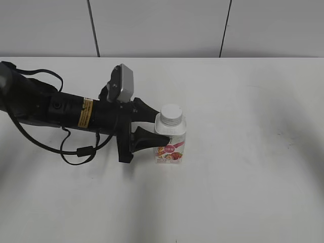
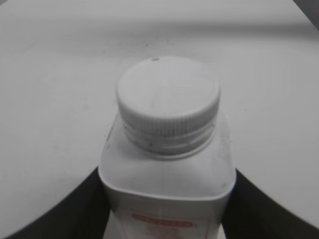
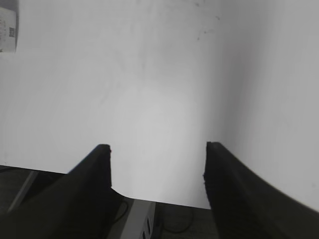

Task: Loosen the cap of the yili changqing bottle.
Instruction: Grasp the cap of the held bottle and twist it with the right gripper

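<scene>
The yili changqing bottle (image 1: pixel 172 149) stands upright on the white table, white with a pink-red fruit label. Its white ribbed screw cap (image 1: pixel 171 114) sits on the neck. My left gripper (image 1: pixel 158 129) reaches in from the left, and its black fingers press on both sides of the bottle's body below the shoulders. In the left wrist view the cap (image 2: pixel 168 99) and bottle (image 2: pixel 167 167) fill the middle between the two fingers (image 2: pixel 167 199). My right gripper (image 3: pixel 157 149) is open and empty, over the table's near edge. It is out of the exterior view.
The white table (image 1: pixel 253 152) is bare around the bottle, with a grey panelled wall (image 1: pixel 162 25) behind. A white printed object (image 3: pixel 7 25) shows at the top-left edge of the right wrist view. Below the table edge there are cables and a frame (image 3: pixel 144 219).
</scene>
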